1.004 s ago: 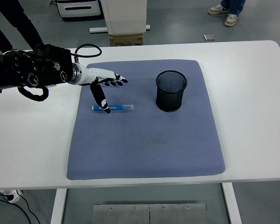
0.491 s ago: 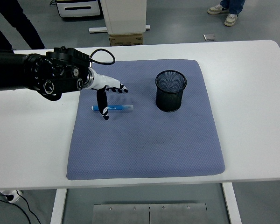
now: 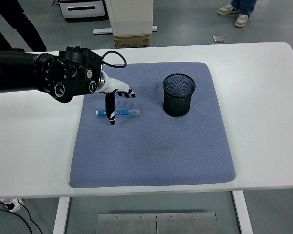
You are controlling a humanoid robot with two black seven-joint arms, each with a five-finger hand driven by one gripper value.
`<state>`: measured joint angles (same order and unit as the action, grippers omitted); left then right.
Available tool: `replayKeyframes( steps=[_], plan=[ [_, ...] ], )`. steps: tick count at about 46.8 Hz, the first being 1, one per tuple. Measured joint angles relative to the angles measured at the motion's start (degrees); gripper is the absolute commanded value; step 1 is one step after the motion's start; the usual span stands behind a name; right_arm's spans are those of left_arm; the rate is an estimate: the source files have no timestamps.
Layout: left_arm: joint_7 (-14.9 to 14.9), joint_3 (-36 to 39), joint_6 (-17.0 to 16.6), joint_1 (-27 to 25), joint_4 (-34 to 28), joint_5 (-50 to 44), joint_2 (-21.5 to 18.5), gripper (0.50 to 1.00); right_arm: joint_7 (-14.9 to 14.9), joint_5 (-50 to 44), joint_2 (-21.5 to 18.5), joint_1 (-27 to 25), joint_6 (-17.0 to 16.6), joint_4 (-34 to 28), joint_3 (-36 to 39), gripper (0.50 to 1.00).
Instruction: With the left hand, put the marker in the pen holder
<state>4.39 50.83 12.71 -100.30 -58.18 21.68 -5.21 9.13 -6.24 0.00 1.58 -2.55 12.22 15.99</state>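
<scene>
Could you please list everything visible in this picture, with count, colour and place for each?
marker: one, blue, lying flat on the mat's left part
pen holder: one, black mesh, upright on the mat's right part
mat: one, grey-blue, mid-table
table: one, white
cardboard box: one, brown, floor behind table
person's shoes: two, white, top right
left hand: one, white with black fingertips, fingers spread over the marker's middle, thumb pointing down

Left hand (image 3: 115, 95) over marker (image 3: 118, 112), thumb down touching it, fingers spread. Pen holder (image 3: 178, 94) upright at 3 o'clock on blue mat (image 3: 156, 156).
</scene>
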Motion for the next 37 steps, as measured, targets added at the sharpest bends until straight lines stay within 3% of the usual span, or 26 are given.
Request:
replayKeyframes(
  steps=[2, 16, 27, 37],
  plan=[
    [0.00, -0.03, 0.81, 0.00, 0.00, -0.02, -0.03, 0.719, 0.00, 0.00, 0.00, 0.00, 0.00, 0.00, 0.00, 1.000],
    [-0.16, -1.74, 1.23, 0.55, 0.12, -0.23, -0.07, 0.710, 0.00, 0.00, 0.00, 0.00, 0.00, 0.00, 0.00, 1.000],
    [-0.31, -1.89, -1.30, 0.98, 0.27, -0.05, 0.01, 0.710, 0.02, 0.00, 0.00, 0.01, 0.00, 0.00, 0.00, 1.000],
    [-0.43, -1.89, -3.12, 1.58, 0.14, 1.15, 0.25, 0.651, 0.02, 0.00, 0.00, 0.00, 0.00, 0.00, 0.00, 1.000]
  ],
)
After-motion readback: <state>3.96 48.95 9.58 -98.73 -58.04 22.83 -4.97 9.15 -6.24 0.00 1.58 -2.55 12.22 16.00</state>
